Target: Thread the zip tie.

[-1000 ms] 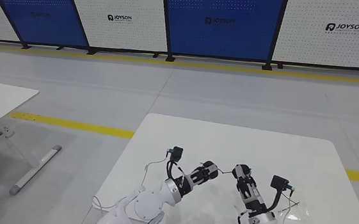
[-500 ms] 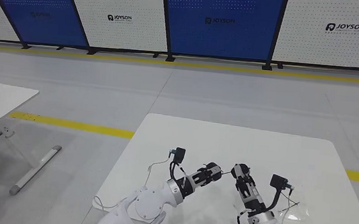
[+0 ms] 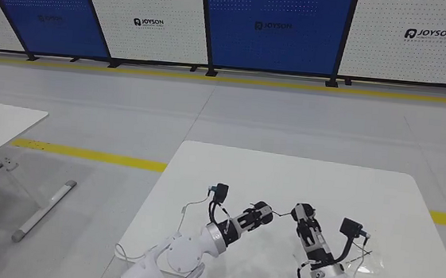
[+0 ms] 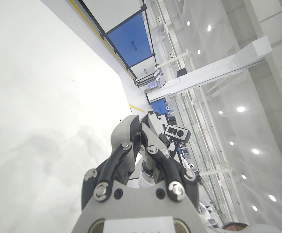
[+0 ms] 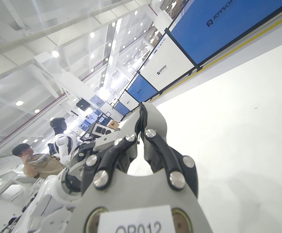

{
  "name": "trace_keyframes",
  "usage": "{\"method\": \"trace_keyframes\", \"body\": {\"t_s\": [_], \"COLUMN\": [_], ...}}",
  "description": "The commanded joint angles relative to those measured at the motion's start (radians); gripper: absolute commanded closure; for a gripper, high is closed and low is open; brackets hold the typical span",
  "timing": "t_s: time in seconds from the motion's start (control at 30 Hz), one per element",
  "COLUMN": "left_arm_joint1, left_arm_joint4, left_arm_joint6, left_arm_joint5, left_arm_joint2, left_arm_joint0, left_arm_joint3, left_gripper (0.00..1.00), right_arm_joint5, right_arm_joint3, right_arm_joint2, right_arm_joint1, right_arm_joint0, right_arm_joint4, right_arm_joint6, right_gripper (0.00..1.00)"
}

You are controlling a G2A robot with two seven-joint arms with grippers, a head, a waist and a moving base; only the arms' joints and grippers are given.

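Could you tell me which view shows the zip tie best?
Right wrist view: the zip tie is a black strip pinched in the right pincer. Top view gives a faint line; left wrist view leaves it unclear.

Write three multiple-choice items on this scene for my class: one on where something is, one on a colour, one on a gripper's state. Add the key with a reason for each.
1. Where is the zip tie?
A. lying on the floor
B. held between the left gripper and the right gripper, above the table
C. hanging from a wall panel

2. What colour is the zip tie?
A. yellow
B. white
C. black

3. How is the right gripper?
A. shut on the zip tie
B. wide open
C. gripping a cup

Key:
1 B, the top view shows it spanning from one gripper to the other over the table.
2 C, the right wrist view shows a thin black strip.
3 A, its jaws are closed with the strip pinched between them.
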Motion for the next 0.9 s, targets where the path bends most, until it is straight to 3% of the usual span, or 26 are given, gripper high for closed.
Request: {"method": "trace_keyframes", "body": {"t_s": [0.0, 0.27, 0.63, 0.87], "left_arm_joint1": [0.000, 0.000, -0.005, -0.008], "left_arm_joint4": [0.011, 0.032, 0.070, 0.085], "left_arm_joint6": [0.009, 0.036, 0.046, 0.043], "left_arm_joint5": [0.002, 0.011, 0.036, 0.048], "left_arm_joint2": [0.002, 0.000, 0.029, 0.044], "left_arm_joint0": [0.005, 0.011, -0.005, -0.016], "left_arm_joint3": [-0.005, -0.011, -0.003, 0.001], "left_gripper": [0.92, 0.80, 0.91, 0.87], "right_arm_joint5": [0.004, 0.012, 0.008, 0.001], "right_arm_joint3": [-0.003, -0.009, -0.001, 0.005], "right_arm_joint2": [0.002, 0.002, 0.000, 0.004], "right_arm_joint1": [0.000, -0.002, -0.005, -0.006], "right_arm_joint0": [0.000, -0.002, 0.002, 0.003], "right_arm_joint4": [-0.007, -0.018, -0.017, -0.013], "right_arm_joint6": [-0.002, 0.002, 0.004, 0.001], "right_gripper": [1.00, 1.00, 1.00, 1.00]}}
